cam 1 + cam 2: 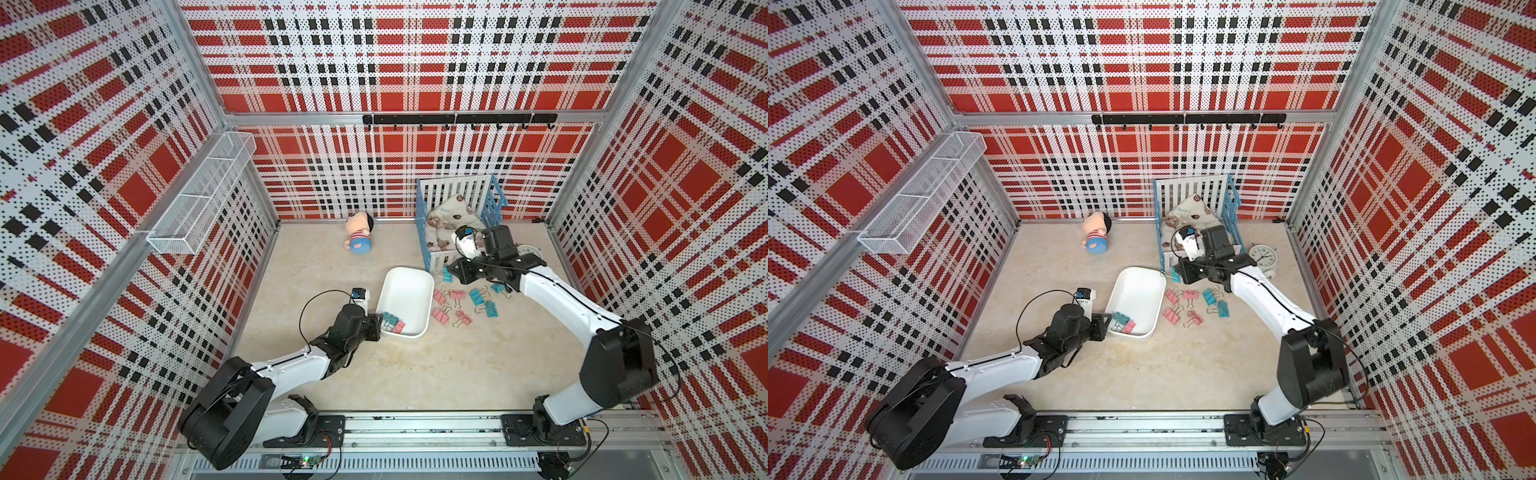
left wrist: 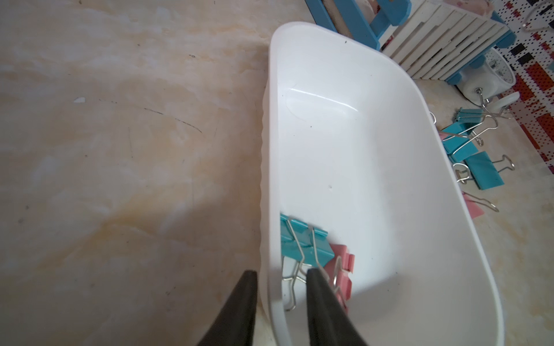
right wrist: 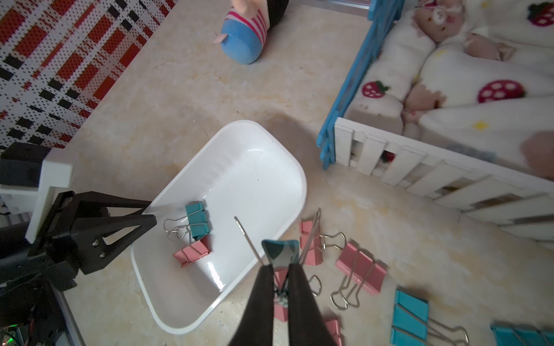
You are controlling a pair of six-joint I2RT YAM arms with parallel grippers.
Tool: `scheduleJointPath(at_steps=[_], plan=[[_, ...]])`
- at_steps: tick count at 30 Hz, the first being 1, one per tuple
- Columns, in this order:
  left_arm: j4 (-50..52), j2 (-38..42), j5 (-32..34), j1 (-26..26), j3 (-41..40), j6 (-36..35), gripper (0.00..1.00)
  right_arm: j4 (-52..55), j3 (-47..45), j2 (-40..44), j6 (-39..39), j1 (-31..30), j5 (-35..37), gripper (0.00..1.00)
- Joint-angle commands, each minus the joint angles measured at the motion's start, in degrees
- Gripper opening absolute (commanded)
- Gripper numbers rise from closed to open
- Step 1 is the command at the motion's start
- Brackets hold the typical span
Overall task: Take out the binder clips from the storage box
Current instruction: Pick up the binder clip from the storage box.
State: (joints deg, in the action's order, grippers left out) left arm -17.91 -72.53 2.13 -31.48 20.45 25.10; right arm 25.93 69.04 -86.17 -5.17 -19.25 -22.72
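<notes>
White plastic wall of the box is pinched at its near corner by the left claw. In the left wrist view one finger is seen outside the wall and the other inside, with the wall between them. The box is therefore judged to be steadied while it is emptied, not grasped for carrying. It is set on the tabletop between the two arms, slightly askew, with the crib just beyond its far corner. The right claw is closed on a teal clip, taken by its body with the wire handles splayed to either side. In both top views this clip is seen just outside the box's far corner, near the crib. That is the side where the loose clips are already scattered on the tabletop, pink and teal mixed, so a drop among them is judged to be the step in hand. That scatter lies just beside the box on the right arm's side, presumably so that each carry is short. The remaining clips are gathered in the box's corner nearest the left claw, teal touching pink; whether one teal or two lie there cannot be told for certain. They are found just beside the left claw's inner finger, nearly touching it, and well apart from the right claw. The right claw would have to be brought across the box to reach them. The task is judged mostly done.
</notes>
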Motion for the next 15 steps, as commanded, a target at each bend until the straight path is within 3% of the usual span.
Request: scheduleJointPath(at_steps=[1, 10, 15], plan=[[0.29, 0.95, -0.63, -0.07, 1.60, -1.02, 0.35, -4.93, -5.28, 6.52, -4.74, 3.47, -4.17, 0.08], [0.29, 1.72, -0.21, -1.24, 1.05, -0.67, 0.35, -10.62, -20.85, 17.85, -12.73, 18.53, -10.95, 0.06], [-0.28, 1.48, 0.12, -1.86, 0.91, -0.47, 0.35, -12.78, -25.97, 19.73, -15.29, 24.67, -13.36, 0.06]])
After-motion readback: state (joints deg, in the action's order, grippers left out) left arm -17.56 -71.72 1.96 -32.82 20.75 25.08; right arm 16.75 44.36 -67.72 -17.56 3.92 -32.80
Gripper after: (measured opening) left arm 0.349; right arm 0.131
